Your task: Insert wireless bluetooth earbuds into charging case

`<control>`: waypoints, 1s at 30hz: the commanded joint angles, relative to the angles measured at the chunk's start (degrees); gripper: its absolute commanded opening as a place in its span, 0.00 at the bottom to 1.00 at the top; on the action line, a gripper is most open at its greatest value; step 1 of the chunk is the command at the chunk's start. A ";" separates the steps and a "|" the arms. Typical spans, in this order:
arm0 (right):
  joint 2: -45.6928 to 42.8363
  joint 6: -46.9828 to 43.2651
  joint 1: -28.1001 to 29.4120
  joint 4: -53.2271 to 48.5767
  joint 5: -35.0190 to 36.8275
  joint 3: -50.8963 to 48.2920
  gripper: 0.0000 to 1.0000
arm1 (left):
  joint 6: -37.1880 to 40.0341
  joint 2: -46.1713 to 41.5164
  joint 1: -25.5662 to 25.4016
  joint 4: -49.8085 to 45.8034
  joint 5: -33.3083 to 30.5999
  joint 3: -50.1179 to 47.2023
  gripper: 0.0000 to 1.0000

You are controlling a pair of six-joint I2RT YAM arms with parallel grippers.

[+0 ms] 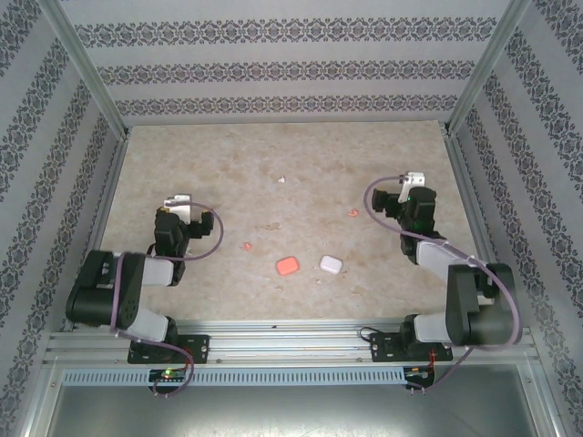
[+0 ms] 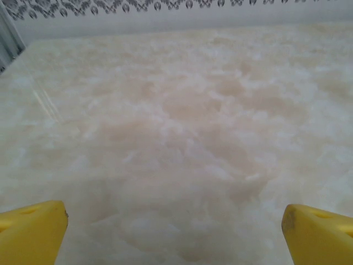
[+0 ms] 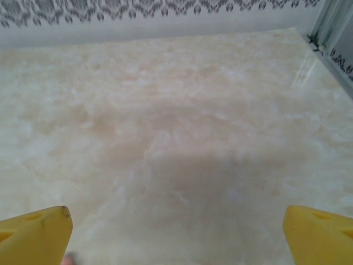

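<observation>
Over the table (image 1: 273, 146), the left gripper (image 1: 182, 202) and right gripper (image 1: 414, 180) both stand spread wide, gripping and touching nothing. Between them, nearer the arm bases, lie an orange-red case (image 1: 287, 265) and a white case (image 1: 331, 264). A red-pink earbud (image 1: 246, 246) lies right of the left gripper, a second red-pink earbud (image 1: 354, 213) left of the right gripper, and a white earbud (image 1: 282, 179) between them, farther out.

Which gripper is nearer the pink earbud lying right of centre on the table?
Right. The right gripper is just to the right of that pink earbud, slightly farther back; the left gripper is far off to its left.
</observation>
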 commanded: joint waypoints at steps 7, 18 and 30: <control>-6.21 10.36 14.21 -38.42 1.82 13.10 0.85 | -7.97 -19.40 0.27 -45.86 -0.87 15.37 0.97; 8.67 27.92 50.59 -64.99 -1.28 28.86 0.87 | -20.25 -8.19 -9.03 -81.90 2.26 32.72 0.86; 26.95 27.45 57.29 -74.41 -1.69 45.77 0.92 | -22.31 -4.23 -14.70 -84.16 0.95 33.18 1.00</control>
